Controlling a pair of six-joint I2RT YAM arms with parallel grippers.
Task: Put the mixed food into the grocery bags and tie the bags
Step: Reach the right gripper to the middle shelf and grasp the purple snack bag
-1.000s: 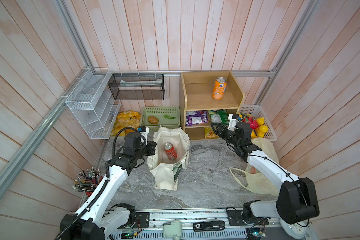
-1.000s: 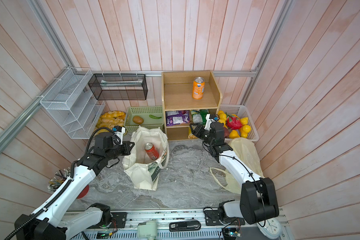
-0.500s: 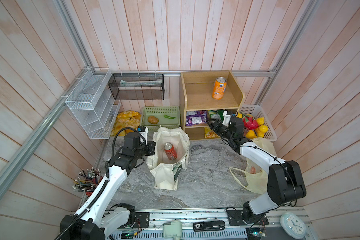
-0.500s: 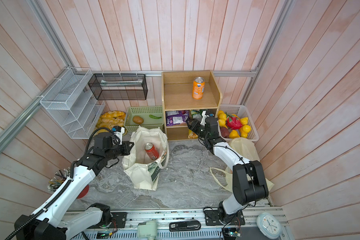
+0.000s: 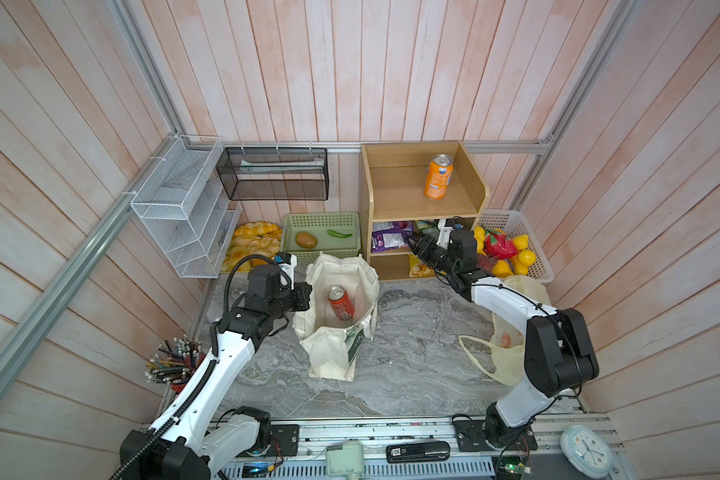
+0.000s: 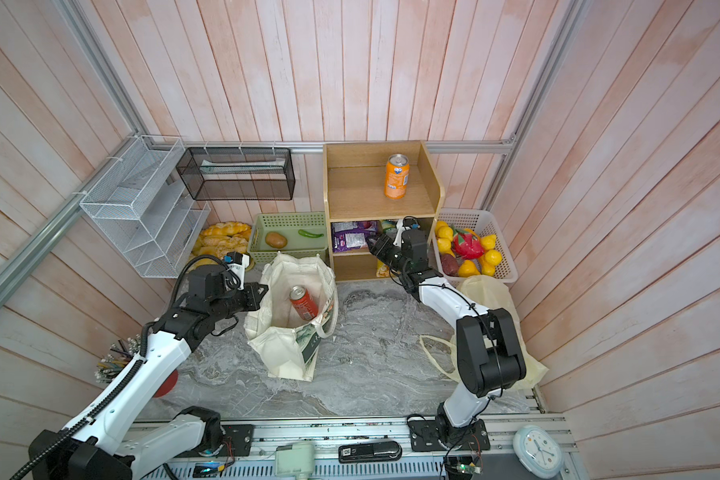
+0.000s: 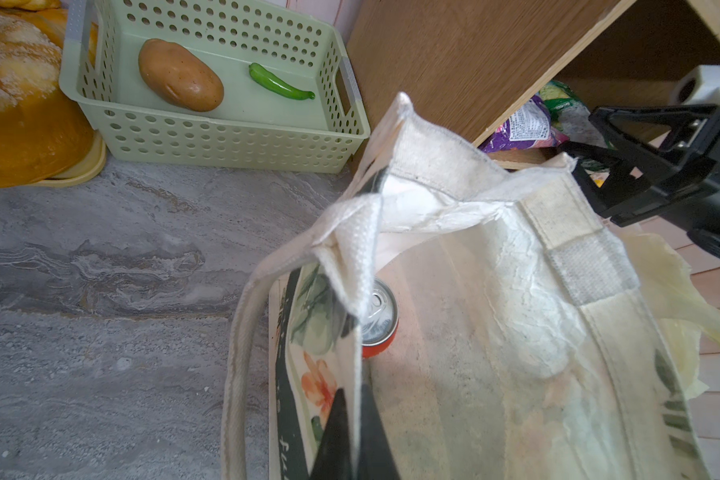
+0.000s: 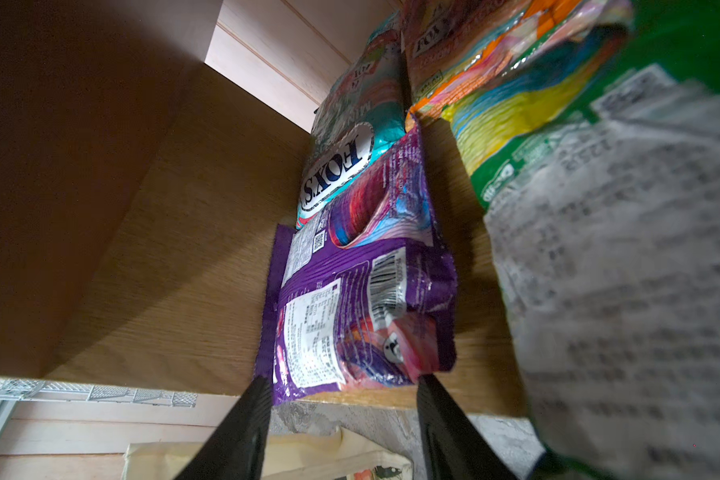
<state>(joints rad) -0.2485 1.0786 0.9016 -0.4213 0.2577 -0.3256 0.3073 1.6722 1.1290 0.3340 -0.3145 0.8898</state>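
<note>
The purple snack packet [image 8: 350,324] lies flat at the front edge of the middle shelf of the wooden shelf unit [image 5: 408,199]. The right gripper [image 8: 344,380] is at its near end, fingers spread apart with one tip by each front corner; whether they touch the wrapper cannot be told. A green snack packet [image 8: 599,249] sits just beside it, close to the lens and blurred, and a teal packet [image 8: 350,166] lies behind.

The red soda can [image 5: 341,302] leans inside the canvas tote [image 5: 329,361], which stands open on the grey table in front of the shelf. The left gripper [image 7: 353,390] is clamped on the tote's side wall, the cloth pinched between its closed fingers. In the left wrist view the folded rim covers part of the can's top.

Yellow lemon-like fruit [image 5: 524,257] rest in the white basket [image 5: 499,218] to the right of the shelf. The plastic bag [image 5: 506,361] lies slack on the table below that basket, partly hidden behind the right arm.

An orange soda can [image 5: 438,176] stands upright on the top shelf. A green basket [image 7: 225,129] behind the tote holds a potato [image 7: 179,75] and a green pepper [image 7: 281,85].
</note>
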